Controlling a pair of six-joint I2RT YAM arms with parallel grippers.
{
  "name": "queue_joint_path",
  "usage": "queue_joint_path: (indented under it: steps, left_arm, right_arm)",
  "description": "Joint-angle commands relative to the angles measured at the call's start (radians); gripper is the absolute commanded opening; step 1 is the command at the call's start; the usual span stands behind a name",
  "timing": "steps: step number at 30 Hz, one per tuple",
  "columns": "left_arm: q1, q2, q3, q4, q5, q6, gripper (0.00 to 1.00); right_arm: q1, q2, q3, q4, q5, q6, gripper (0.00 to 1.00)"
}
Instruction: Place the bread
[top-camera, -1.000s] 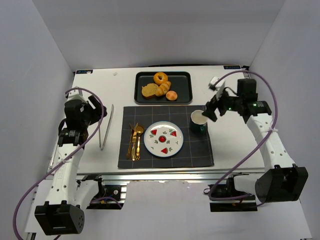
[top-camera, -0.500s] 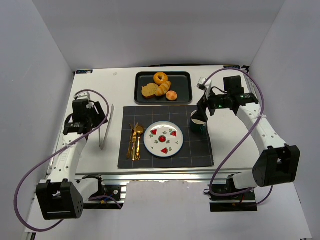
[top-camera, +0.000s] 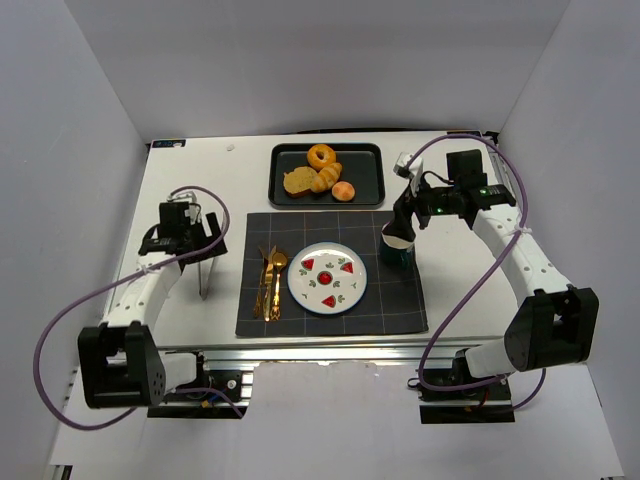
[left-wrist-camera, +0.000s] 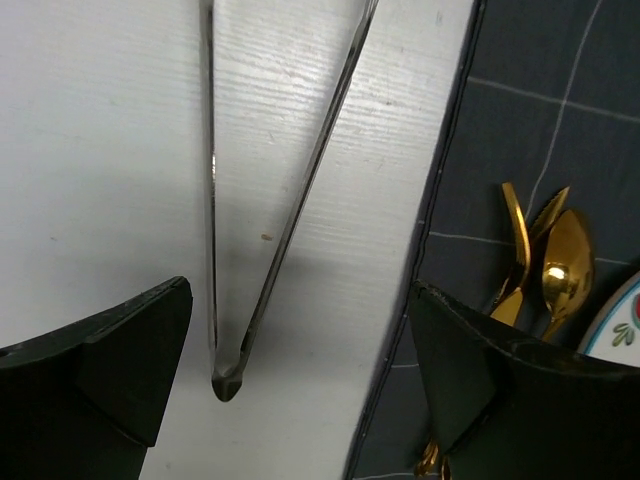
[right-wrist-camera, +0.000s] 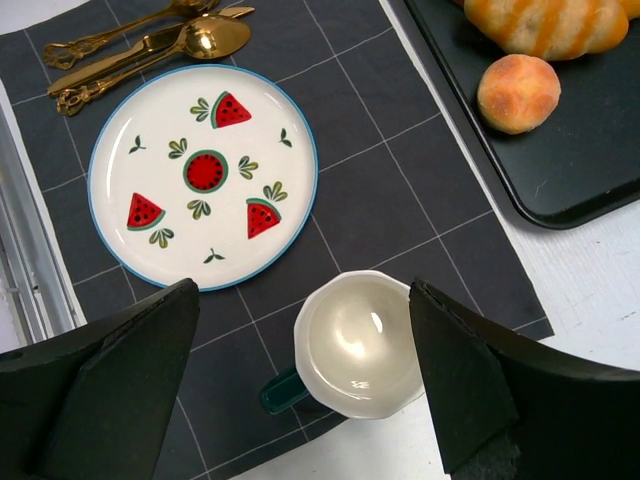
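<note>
Several breads lie on a black tray (top-camera: 372, 190) at the back: a bagel (top-camera: 321, 155), a slice (top-camera: 298, 182), a striped roll (top-camera: 326, 178) and a round bun (top-camera: 343, 191). The roll (right-wrist-camera: 550, 25) and bun (right-wrist-camera: 518, 92) also show in the right wrist view. An empty watermelon-pattern plate (top-camera: 327, 277) sits on the dark placemat (top-camera: 400, 300). My left gripper (top-camera: 192, 248) is open and hangs over the metal tongs (left-wrist-camera: 227, 385), holding nothing. My right gripper (top-camera: 401, 230) is open and empty above a white-lined green mug (right-wrist-camera: 360, 342).
Gold cutlery (top-camera: 268, 282) lies on the placemat left of the plate. The tongs (top-camera: 212, 250) lie on the white table left of the placemat. The mug (top-camera: 399, 250) stands at the placemat's right edge. White walls enclose the table.
My left gripper has moved down over the tongs. My right gripper has moved slightly left above the mug. Bread, plate and tongs have not moved.
</note>
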Motion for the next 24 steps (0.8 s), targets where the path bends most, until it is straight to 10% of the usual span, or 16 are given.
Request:
queue_joint_path:
  steps: [1,11,24]
  left_arm:
    - [-0.013,0.077,0.012,0.016,0.003,0.036,0.98]
    - [-0.013,0.288,0.08,0.065,-0.159,0.159,0.98]
    - [-0.013,0.383,-0.053,0.279,0.017,0.126,0.75]
  right_arm:
    - [-0.007,0.002,0.011,0.045,-0.006,0.0,0.9]
    - [-0.036,-0.009,-0.018,0.069,-0.024,0.014,0.89]
    - [-0.08,-0.047,-0.036,0.082,-0.02,0.018,0.89]
